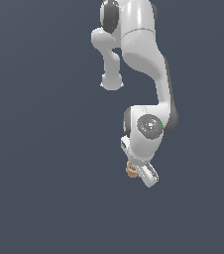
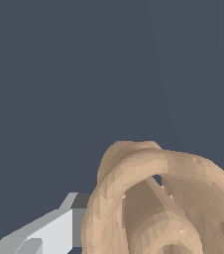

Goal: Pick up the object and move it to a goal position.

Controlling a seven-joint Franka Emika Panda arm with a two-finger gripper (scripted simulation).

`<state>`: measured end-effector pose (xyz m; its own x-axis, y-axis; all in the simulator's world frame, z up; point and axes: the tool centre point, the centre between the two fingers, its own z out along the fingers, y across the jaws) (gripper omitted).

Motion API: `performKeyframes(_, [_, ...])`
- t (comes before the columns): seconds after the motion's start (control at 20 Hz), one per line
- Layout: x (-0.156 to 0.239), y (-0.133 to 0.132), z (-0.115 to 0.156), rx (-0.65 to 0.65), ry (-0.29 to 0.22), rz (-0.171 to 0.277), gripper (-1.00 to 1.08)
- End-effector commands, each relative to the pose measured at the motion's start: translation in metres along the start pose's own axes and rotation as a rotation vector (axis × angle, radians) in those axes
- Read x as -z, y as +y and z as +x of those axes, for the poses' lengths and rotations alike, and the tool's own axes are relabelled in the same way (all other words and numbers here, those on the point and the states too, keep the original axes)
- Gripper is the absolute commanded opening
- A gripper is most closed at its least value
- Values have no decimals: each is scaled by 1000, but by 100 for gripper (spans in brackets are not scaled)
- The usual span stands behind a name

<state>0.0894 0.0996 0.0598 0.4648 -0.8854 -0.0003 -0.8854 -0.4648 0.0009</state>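
While the pincer (image 1: 135, 172) gripped it between closed fingers (image 2: 49, 233), the object (image 1: 131, 169) showed tan, curved lobes and looping ring-like bands.

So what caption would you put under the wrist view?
Wrist view: a tan, looped knob-like object fills the lower right of the frame beside one pale gripper finger against plain dark background.

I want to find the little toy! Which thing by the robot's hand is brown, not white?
The small tan knob is the brown one, tucked against the gripper. Everything else there is white or grey arm.
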Motion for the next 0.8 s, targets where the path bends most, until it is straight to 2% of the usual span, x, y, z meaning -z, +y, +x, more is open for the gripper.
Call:
performKeyframes(0.0, [5,6,-13,1,0,1,-100])
performKeyframes(0.75, [47,55,-119,1,-1,1,-100])
